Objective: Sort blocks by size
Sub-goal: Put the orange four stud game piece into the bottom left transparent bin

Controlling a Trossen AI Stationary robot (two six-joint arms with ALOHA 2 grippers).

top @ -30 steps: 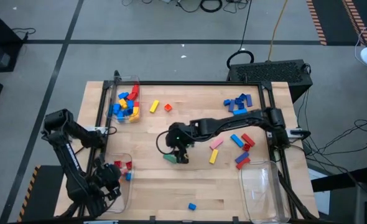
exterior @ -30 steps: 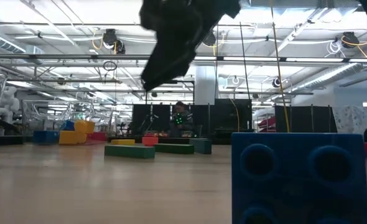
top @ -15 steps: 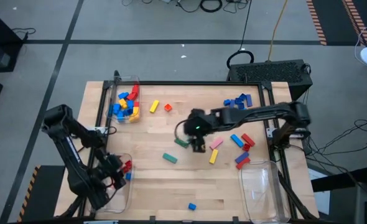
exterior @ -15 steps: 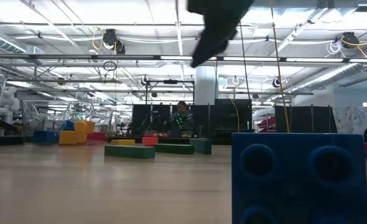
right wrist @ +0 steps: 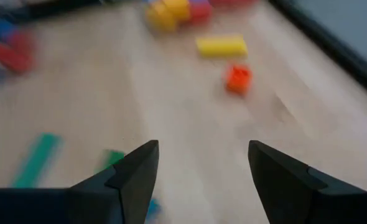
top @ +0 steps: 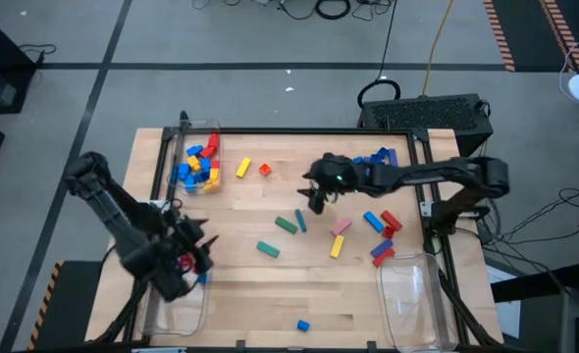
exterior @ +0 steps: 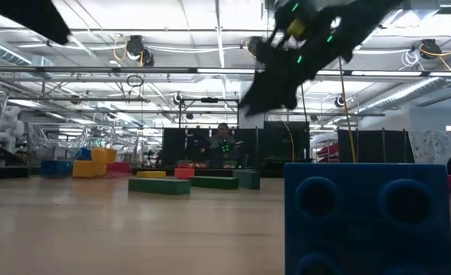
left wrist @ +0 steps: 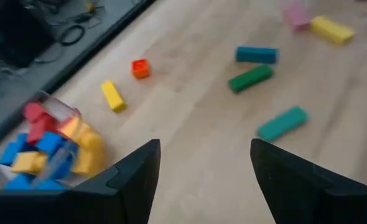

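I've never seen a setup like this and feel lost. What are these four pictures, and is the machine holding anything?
Two dark robot arms work at a wooden table. One picture looks straight down, one looks level from the tabletop, and two come from cameras on the arms' wrists. Loose toy blocks lie scattered on the wood; more fill a clear bin at the far left corner. The right claw hangs above the middle, open and empty. The left claw is near the left edge, also open and empty.

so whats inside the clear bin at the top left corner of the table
The clear bin holds a heap of small blocks: blue, yellow, red and some orange. Some lower blocks show through the clear side.
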